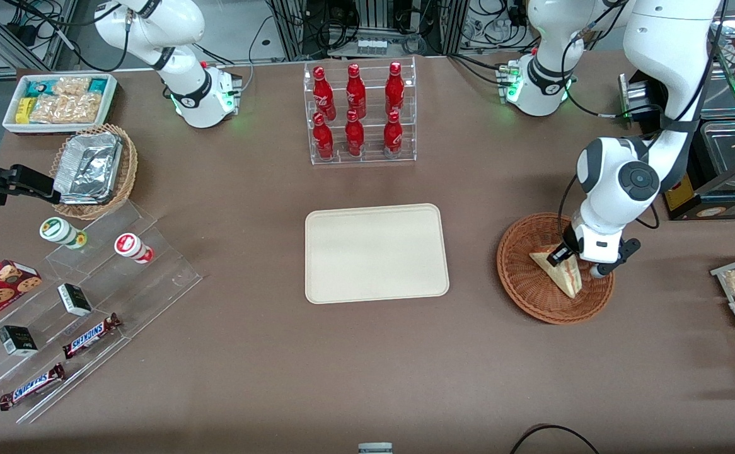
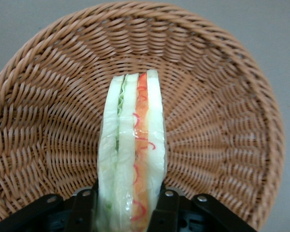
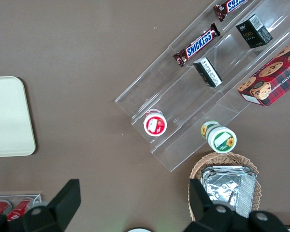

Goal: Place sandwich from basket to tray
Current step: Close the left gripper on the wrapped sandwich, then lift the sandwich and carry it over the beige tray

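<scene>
Gripper (image 1: 561, 255) down inside the basket (image 1: 525, 287), at the working arm's end of the table; in the wrist view its two black fingers (image 2: 84, 212) press against both bread faces of the sandwich (image 2: 131, 154), one on each side, narrowed to the wedge's thickness and clamped on it; sandwich stands on edge, cut side toward the wrist camera, within the basket.

Wrist view alone shows the filling: green leaf under one slice, orange-red layer with thin red curls under the other, all under a clear glossy wrap; the front view gives only a pale triangular wedge (image 1: 558, 270) with a striped edge, and the white arm covering most of the gripper; whether the sandwich touches the basket floor cannot be told from either.

Front view alone shows the tray (image 1: 377, 253), bare, lying flat near the table's middle, well apart from the basket; right wrist view catches just two rounded corners of it (image 3: 9, 118).

Table (image 1: 266, 353) covered in matte brown; cables and metal racking above its edge farthest from the front camera.

Basket: round, shallow, reddish-brown wicker, tight radial weave with a thick braided rim; tray: cream, smooth, rectangular, rounded corners, low raised lip; sandwich bread soft and white.
</scene>
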Controlling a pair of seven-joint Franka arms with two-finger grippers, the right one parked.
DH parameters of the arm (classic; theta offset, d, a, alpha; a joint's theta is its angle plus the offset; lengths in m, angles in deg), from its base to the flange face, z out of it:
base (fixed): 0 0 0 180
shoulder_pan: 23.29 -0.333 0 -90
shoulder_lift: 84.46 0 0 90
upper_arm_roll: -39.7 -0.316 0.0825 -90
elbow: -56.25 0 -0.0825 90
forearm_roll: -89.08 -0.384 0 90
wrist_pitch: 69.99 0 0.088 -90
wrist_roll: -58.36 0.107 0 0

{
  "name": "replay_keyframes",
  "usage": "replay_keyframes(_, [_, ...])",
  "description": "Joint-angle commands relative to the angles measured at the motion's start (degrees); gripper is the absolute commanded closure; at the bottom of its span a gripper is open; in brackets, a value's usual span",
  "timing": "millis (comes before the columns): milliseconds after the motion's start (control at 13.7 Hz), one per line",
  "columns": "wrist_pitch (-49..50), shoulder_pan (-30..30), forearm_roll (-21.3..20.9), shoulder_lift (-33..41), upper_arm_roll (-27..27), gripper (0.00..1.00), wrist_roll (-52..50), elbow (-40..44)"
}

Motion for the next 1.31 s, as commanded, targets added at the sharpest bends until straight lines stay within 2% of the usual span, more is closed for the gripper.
replay_keyframes(0, [11.0, 1.0, -2.8, 3.4, 0.1, 1.00, -0.7, 7.1])
replay_keyframes(219, [34.4, 4.9, -4.2, 0.5, 1.0, 1.00, -0.7, 25.9])
replay_keyframes(364, [41.1, 8.8, -4.1, 0.7, 1.3, 1.00, -1.1, 30.8])
replay_keyframes(583, [41.5, 16.4, -3.8, 0.1, 1.4, 1.00, -1.7, 33.6])
replay_keyframes(801, [41.4, 23.3, -4.0, -3.7, 1.3, 1.00, -6.4, 36.4])
replay_keyframes(1238, [38.9, 32.2, -3.3, -13.4, 1.4, 1.00, -7.2, 43.7])
